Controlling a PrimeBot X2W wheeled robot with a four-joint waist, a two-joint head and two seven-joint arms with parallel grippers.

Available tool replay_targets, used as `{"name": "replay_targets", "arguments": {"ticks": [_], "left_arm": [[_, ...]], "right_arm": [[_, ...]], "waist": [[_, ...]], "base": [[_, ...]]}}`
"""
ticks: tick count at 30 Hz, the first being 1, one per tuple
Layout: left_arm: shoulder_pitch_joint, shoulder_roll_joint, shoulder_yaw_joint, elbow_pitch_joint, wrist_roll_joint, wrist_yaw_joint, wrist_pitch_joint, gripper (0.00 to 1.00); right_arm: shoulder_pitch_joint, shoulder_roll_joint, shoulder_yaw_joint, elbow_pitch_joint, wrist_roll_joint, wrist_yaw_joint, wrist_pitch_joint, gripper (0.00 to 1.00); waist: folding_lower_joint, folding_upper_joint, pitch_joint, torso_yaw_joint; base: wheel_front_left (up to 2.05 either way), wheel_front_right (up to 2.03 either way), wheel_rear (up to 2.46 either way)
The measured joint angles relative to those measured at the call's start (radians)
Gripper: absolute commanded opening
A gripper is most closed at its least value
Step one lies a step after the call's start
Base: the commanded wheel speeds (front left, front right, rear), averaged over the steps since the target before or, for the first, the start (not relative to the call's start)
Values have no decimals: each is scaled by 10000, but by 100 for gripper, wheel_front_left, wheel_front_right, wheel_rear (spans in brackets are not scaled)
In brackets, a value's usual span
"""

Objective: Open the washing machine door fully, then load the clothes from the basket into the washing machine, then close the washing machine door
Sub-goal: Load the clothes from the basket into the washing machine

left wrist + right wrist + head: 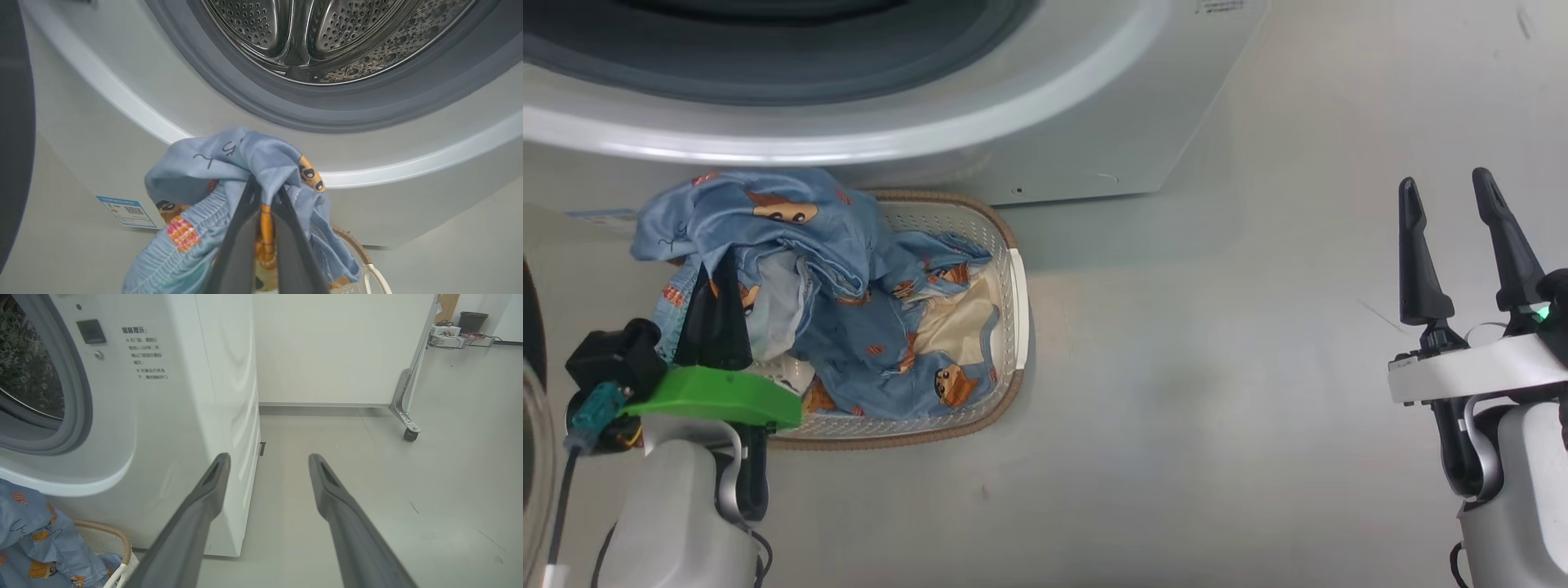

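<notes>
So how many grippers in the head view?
2. Left gripper, lower left, shut on the clothes at the basket; right gripper, right side, open over the floor.

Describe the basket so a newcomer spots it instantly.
Find the white washing machine. On the floor in front of it sits the basket, cream perforated plastic with a brown woven-look rim. It is the one container there, heaped with light blue cartoon-print clothes.

Dark-fingered right claw (1445, 180), green left bracket (715, 396)
</notes>
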Motion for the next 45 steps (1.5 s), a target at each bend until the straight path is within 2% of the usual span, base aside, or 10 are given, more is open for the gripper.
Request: {"name": "replay_targets", "arguments": {"ticks": [14, 31, 45], "left_arm": [[2355, -125, 439, -1482, 430, 123, 0, 0], [4850, -186, 447, -2481, 629, 291, 0, 0], [5663, -188, 339, -3342, 779, 376, 0, 0]], "right_arm": [[928, 173, 82, 280, 2, 0, 0, 100], [2894, 230, 35, 899, -15, 0, 0, 100], [3403, 186, 96, 763, -15, 0, 0, 100]], "waist": [[0, 0, -2059, 30], [-1, 0, -4506, -223], [0, 0, -5457, -362]], "base": [[0, 0, 0], [0, 0, 0], [0, 0, 0]]}}
